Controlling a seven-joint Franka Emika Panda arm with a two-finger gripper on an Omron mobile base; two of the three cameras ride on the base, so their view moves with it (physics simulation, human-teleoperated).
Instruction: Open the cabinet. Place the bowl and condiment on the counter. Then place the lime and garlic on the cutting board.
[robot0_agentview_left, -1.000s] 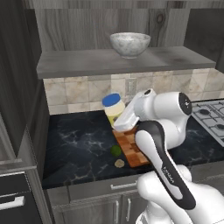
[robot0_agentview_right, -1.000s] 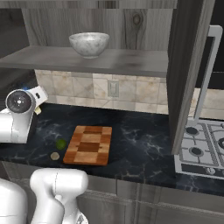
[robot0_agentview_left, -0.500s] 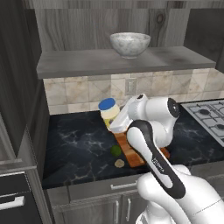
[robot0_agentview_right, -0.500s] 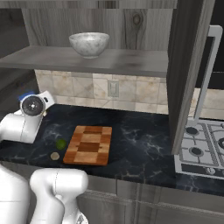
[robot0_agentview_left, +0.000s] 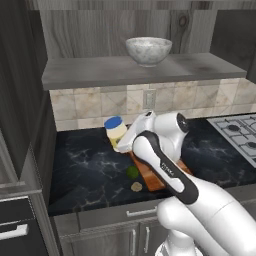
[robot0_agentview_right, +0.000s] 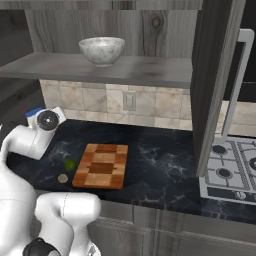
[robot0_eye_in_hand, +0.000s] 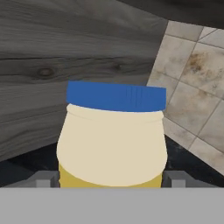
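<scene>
My gripper (robot0_eye_in_hand: 111, 183) stands wide around the blue-lidded condiment jar (robot0_eye_in_hand: 113, 135), a fingertip (robot0_eye_in_hand: 43, 179) on either side; whether it rests on the black marble counter (robot0_agentview_left: 90, 167) I can't quite tell.

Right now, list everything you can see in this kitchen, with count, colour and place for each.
bowl: one, white-grey speckled, on the grey wooden shelf.
condiment: one, pale yellow jar with blue lid, over the counter's back, between the tool's fingers.
lime: one, green, on the counter left of the cutting board.
garlic: one, beige, on the counter in front of the lime.
cutting board: one, checkered brown, on the counter.
counter: one, black marble.
stove: one, grey, right end.
tool: one, dark fingers either side of the jar.
</scene>
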